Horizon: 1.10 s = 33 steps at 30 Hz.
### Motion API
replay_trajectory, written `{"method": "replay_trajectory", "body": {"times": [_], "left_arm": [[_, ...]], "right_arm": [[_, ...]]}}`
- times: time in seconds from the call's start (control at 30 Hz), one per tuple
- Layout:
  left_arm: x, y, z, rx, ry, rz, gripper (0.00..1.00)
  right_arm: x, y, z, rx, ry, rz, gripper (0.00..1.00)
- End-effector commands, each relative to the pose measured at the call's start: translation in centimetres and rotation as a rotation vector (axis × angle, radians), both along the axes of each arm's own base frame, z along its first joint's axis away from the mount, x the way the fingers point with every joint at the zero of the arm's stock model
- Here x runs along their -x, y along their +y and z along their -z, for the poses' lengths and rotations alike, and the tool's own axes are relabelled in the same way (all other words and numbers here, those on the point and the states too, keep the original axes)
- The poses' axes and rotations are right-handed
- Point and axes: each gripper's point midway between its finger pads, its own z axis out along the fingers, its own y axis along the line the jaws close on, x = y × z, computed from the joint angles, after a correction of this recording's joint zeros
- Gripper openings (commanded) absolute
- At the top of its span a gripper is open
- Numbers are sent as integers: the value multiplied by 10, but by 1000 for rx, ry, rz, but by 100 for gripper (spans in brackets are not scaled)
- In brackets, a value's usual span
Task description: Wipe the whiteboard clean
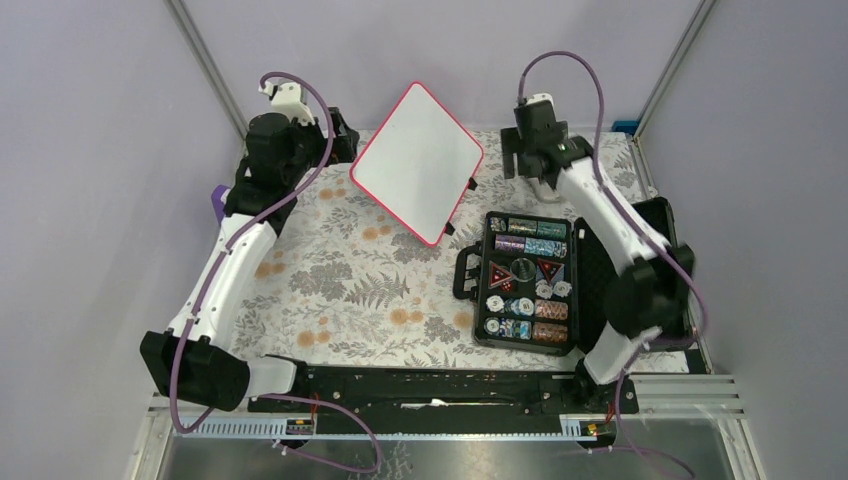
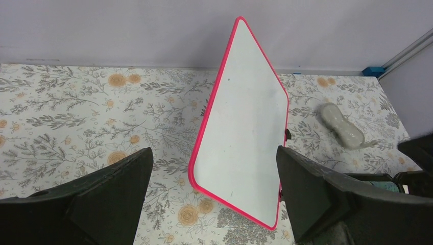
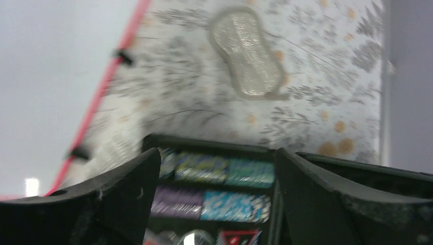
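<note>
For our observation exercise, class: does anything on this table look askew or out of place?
The whiteboard sits askew, its sides at an angle to the edges of the floral cloth. A grey pad lies loose on the cloth beside it.

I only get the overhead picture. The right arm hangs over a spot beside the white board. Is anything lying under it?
Observer: Yes. The right wrist view shows a grey pad, peanut-shaped, lying flat on the table beyond the chip case.
Operator: Is the arm holding that pad?
Observer: No. The right gripper is open and empty, and the pad lies apart from it.
Operator: Any writing on the board?
Observer: In the left wrist view the whiteboard looks blank, with only a tiny speck or two and no handwriting.
</note>
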Motion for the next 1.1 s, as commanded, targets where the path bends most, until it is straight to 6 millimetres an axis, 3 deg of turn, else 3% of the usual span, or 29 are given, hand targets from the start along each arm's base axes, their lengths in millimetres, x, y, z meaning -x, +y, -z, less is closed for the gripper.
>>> {"method": "replay_trajectory", "body": {"times": [0.0, 0.1, 0.23, 0.33, 0.47, 0.57, 0.67, 0.83, 0.97, 1.07], "left_arm": [[6, -12, -24, 10, -77, 46, 99], [11, -21, -30, -2, -98, 75, 99], [32, -44, -50, -16, -148, 159, 99], [57, -61, -76, 1, -211, 217, 99], [103, -70, -141, 146, -321, 312, 99], [149, -72, -193, 266, -443, 416, 99], [186, -63, -226, 332, -537, 459, 99], [223, -37, -249, 353, -639, 403, 99], [241, -14, -257, 334, -712, 329, 99], [239, -7, -256, 312, -709, 284, 99]], "right_arm": [[59, 44, -49, -251, -140, -144, 95], [104, 49, -68, -404, -201, -197, 100], [165, 40, -120, -543, -349, -263, 100], [207, 19, -165, -576, -503, -281, 100], [262, -11, -217, -559, -720, -329, 100], [295, -35, -244, -540, -857, -326, 100], [320, -60, -262, -502, -952, -281, 100], [354, -94, -285, -466, -1072, -197, 100], [369, -109, -293, -470, -1137, -152, 100], [367, -115, -293, -466, -1143, -114, 100]]}}
